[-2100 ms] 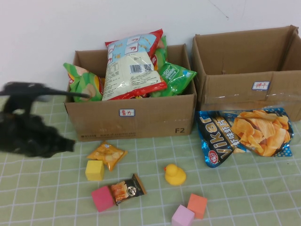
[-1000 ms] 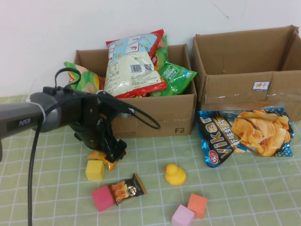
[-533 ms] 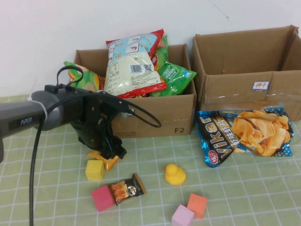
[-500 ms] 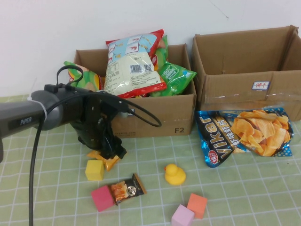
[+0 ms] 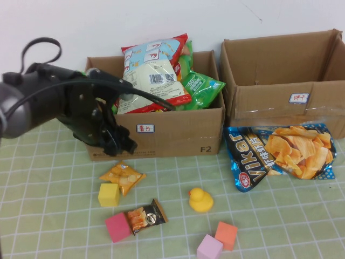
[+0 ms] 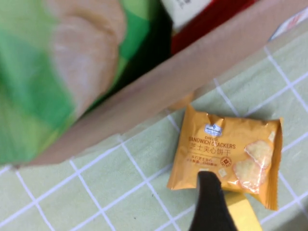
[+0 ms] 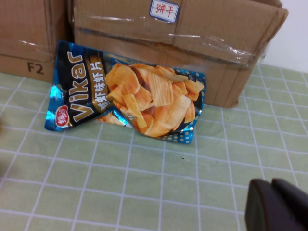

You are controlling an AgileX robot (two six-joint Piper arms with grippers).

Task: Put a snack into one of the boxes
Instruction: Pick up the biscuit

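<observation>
The left pincer [image 5: 121,144] hangs empty with its jaws partly apart before the full left box [image 5: 178,132], above the orange cracker packet [image 5: 122,177] lying on the tabletop [image 5: 48,189], while the right pincer [image 7: 276,204] sits closed near the chip bag [image 7: 127,98].

The setting looks like a staged robot test bench in a lab rather than a home or shop. A green grid-patterned mat [image 5: 48,216] covers the bench against a bare white wall [image 5: 108,27]. Along the back edge stand two hand-labelled cardboard boxes, one stuffed with snack bags [image 5: 161,129], one open [image 5: 285,91]. Loose props lie in front: foam cubes [image 5: 108,195] and a rubber duck [image 5: 200,199].
</observation>
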